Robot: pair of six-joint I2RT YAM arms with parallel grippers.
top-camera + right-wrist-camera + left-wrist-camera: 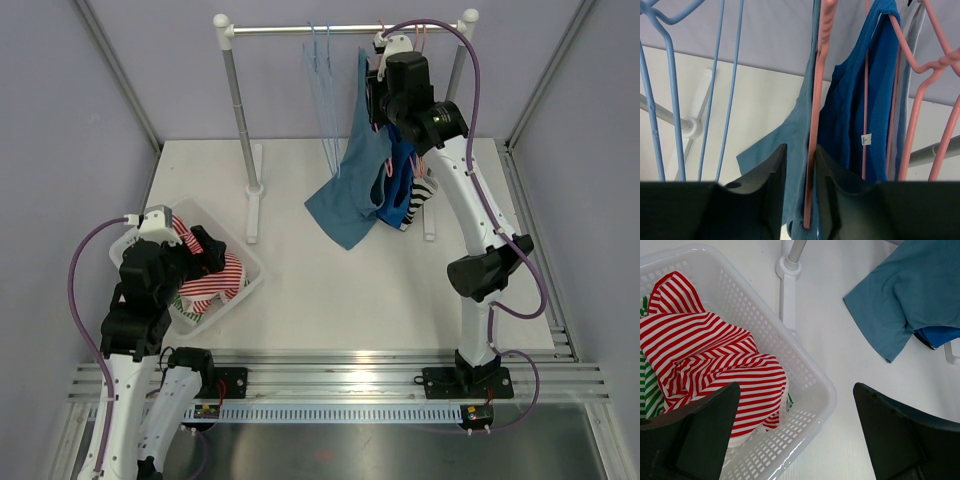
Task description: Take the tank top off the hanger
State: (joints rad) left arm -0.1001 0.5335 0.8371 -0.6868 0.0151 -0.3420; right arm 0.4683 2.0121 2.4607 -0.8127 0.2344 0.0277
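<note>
A teal tank top (350, 190) hangs from a pink hanger (815, 100) on the rack rail (300, 30), its hem trailing on the table. My right gripper (378, 88) is up at the rail. In the right wrist view its jaws (800, 147) stand narrow, pressed on the tank top's (795, 135) strap edge and the hanger's pink wire. My left gripper (215, 250) hovers wide open over the basket, and in the left wrist view it (796, 390) holds nothing.
A white basket (240, 290) at the left holds a red-striped garment (710, 355). Empty blue hangers (322, 90) hang left of the tank top. A darker blue garment (855, 100) and a black-and-white striped one (427, 190) hang to its right. Rack posts stand on the table.
</note>
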